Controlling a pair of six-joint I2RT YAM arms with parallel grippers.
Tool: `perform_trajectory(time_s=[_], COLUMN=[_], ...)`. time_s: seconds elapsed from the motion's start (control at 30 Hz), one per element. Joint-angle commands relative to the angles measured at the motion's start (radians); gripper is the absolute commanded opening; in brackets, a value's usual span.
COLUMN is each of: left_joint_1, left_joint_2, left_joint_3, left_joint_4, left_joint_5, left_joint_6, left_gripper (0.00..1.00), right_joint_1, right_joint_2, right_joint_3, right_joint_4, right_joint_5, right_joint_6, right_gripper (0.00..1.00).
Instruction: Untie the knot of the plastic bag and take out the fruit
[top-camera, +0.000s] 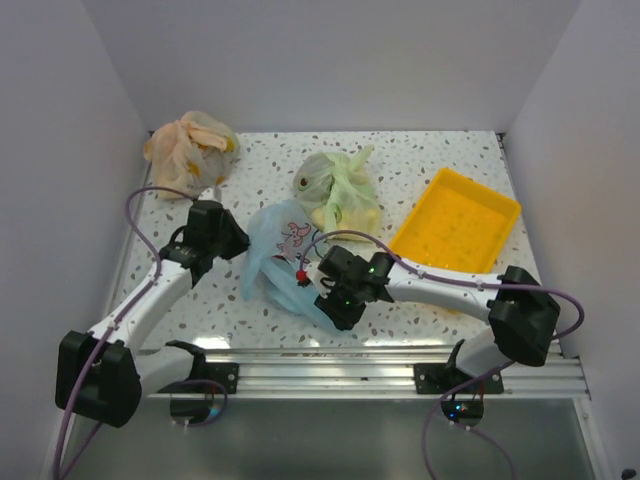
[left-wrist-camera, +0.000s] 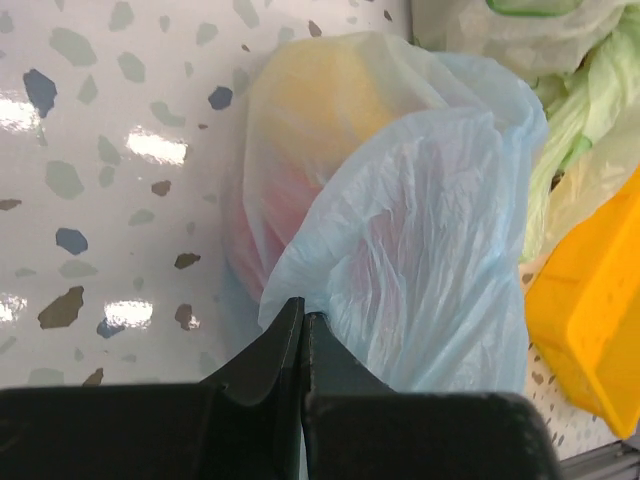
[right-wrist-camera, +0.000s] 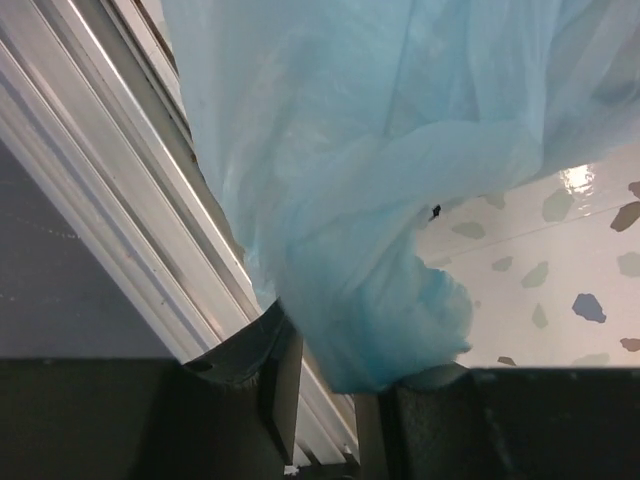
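The light blue plastic bag (top-camera: 283, 245) lies mid-table, its printed patch up. In the left wrist view the plastic bag (left-wrist-camera: 430, 250) shows yellow and red fruit (left-wrist-camera: 320, 110) dimly through its skin. My left gripper (top-camera: 238, 243) is at the bag's left side; its jaws (left-wrist-camera: 303, 318) are shut on an edge fold of the plastic. The bag's twisted tail, the knot (top-camera: 320, 308), stretches toward the near rail. My right gripper (top-camera: 335, 302) is there. In the right wrist view the bunched knot (right-wrist-camera: 400, 325) sits between its fingertips (right-wrist-camera: 355, 350), which stand apart with a gap showing.
A pale green bag (top-camera: 340, 190) lies just behind the blue one, touching it. An orange bag (top-camera: 190, 145) is at the back left. A yellow tray (top-camera: 455, 230) stands at the right, near my right arm. The aluminium rail (top-camera: 380, 360) runs along the near edge.
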Motion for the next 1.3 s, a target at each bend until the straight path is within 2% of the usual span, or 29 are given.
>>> perform_trajectory(time_s=[0.0,0.07,0.1,0.13,0.2,0.23,0.33,0.47,0.63,0.83,1.07,1.27], left_joint_1=[0.048,0.048,0.046,0.046,0.046,0.048,0.046,0.046,0.046,0.046,0.048,0.046], left_joint_2=[0.029,0.031,0.029,0.025,0.004,-0.004,-0.036,-0.052,-0.069,-0.089,-0.095,-0.107], left_joint_3=[0.047,0.040,0.031,0.026,0.008,0.001,-0.028,-0.034,-0.020,-0.034,-0.042,-0.016], left_joint_4=[0.093,0.105,0.107,0.090,0.063,0.052,0.033,0.017,-0.013,-0.025,-0.046,-0.060], left_joint_5=[0.038,0.106,0.127,0.139,0.156,0.158,0.159,0.173,0.167,0.156,0.104,0.112], left_joint_6=[-0.038,-0.027,-0.020,-0.009,0.028,0.040,0.059,0.074,0.097,0.103,0.114,0.117], left_gripper=[0.00,0.00,0.00,0.00,0.00,0.00,0.00,0.00,0.00,0.00,0.00,0.00], right_joint_1=[0.020,0.020,0.019,0.020,0.019,0.020,0.020,0.020,0.020,0.020,0.020,0.020], right_joint_2=[-0.044,-0.076,-0.119,-0.139,-0.186,-0.194,-0.176,-0.075,0.020,-0.070,-0.148,-0.112], right_joint_3=[0.018,0.047,0.062,0.079,0.139,0.160,0.240,0.297,0.369,0.369,0.565,0.587], right_joint_4=[-0.045,-0.029,-0.005,0.006,0.036,0.049,0.096,0.148,0.184,0.231,0.041,0.040], right_joint_5=[0.005,0.027,0.054,0.076,0.139,0.162,0.243,0.280,0.260,0.285,0.303,0.314], right_joint_6=[-0.013,0.001,0.022,0.032,0.047,0.050,0.047,0.029,0.047,0.053,-0.020,-0.080], right_gripper=[0.28,0.37,0.44,0.56,0.67,0.76,0.87,0.92,0.93,0.93,0.92,0.92])
